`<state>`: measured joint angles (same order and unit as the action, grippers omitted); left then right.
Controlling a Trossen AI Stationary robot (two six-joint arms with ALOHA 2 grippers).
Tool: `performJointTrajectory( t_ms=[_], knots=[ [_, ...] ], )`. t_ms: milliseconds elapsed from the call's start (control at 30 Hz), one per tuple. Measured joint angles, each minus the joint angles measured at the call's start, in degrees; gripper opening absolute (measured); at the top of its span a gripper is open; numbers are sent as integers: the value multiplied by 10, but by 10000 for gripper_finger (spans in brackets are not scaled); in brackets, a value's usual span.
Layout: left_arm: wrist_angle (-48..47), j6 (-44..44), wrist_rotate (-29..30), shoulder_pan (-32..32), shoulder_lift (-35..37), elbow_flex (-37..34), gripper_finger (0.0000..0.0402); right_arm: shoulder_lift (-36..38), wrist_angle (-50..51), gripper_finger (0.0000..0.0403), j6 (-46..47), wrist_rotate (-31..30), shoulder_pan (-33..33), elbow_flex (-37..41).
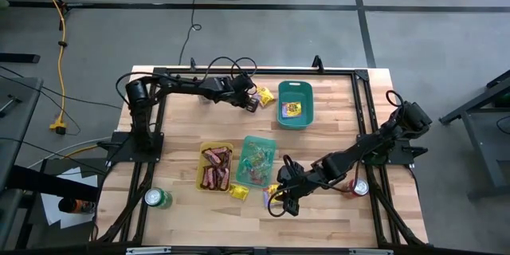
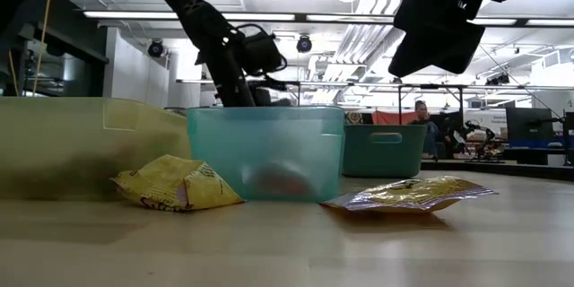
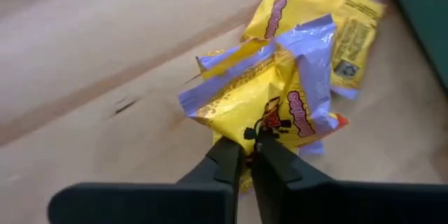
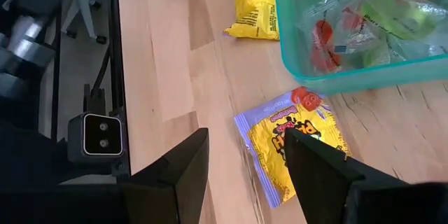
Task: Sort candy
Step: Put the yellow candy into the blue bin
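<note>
Left gripper (image 3: 253, 155) is at the far side of the worktop (image 1: 335, 223), just left of the dark teal tray (image 1: 296, 103). Its jaws are closed on a yellow packet (image 3: 269, 94), pinched at the wrapper's edge; a second packet (image 3: 329, 14) lies touching it, beside the tray.

Right gripper (image 4: 241, 157) is held over the near side, jaws open and empty, above a yellow packet (image 4: 297, 143) lying flat just beside the light teal tray (image 4: 336, 80). Another yellow packet (image 4: 255, 7) lies left of that tray.

Small pale sweets (image 1: 256, 159) are seen in the light teal tray, red-brown bars (image 1: 215, 169) in the yellow tray (image 1: 201, 159), more candy (image 1: 292, 110) in the dark teal tray.
</note>
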<state>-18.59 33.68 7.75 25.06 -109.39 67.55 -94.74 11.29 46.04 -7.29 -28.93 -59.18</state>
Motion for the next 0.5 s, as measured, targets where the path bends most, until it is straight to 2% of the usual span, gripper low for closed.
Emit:
performJointTrajectory(
  t_ms=[267, 500],
  knots=[
    [-39, -62, 36, -3, 100, 0, 2, 0, 0, 181, -23, 0, 0, 0],
    [-62, -84, 5, -16, 150, -19, 1, 0, 0, 181, -26, 2, 0, 0]
  ],
)
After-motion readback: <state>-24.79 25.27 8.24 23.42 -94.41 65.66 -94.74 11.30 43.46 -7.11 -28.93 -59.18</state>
